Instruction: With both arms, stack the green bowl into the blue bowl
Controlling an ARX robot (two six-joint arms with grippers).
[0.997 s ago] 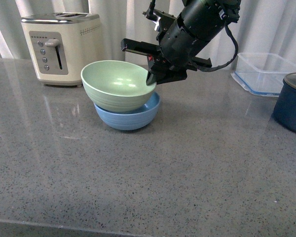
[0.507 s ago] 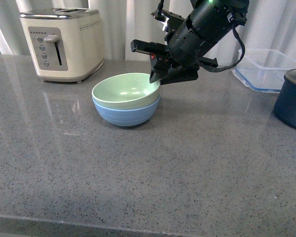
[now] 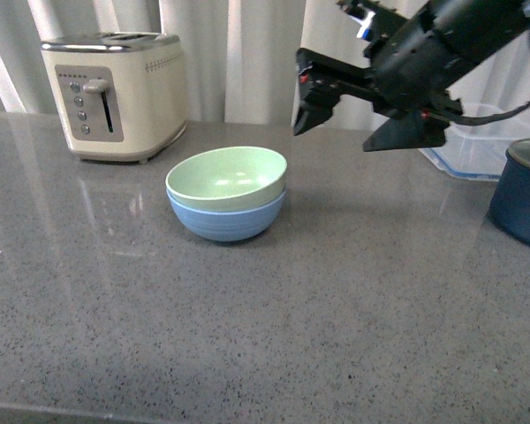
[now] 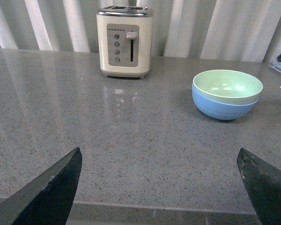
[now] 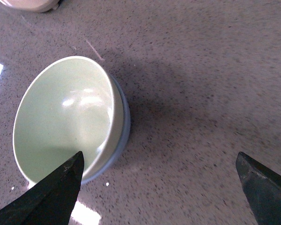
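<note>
Green bowl point(image 3: 227, 177) nested in blue bowl point(image 3: 229, 219); right gripper point(image 3: 353, 119) apparently empty.

The green bowl point(image 4: 227, 86) sits nested inside the blue bowl point(image 4: 223, 107), its pale rim standing a little above the blue one all round. The pair rests on the speckled grey worktop point(image 4: 131, 145), well apart from a cream toaster point(image 4: 125, 41) (lever up near the top of its slot, four round buttons beside it) that stands before a pleated curtain point(image 4: 201, 28). The left gripper point(image 4: 161, 187) is spread wide, its two dark fingers point(image 4: 51, 190) at either lower corner, holding nothing.
</note>
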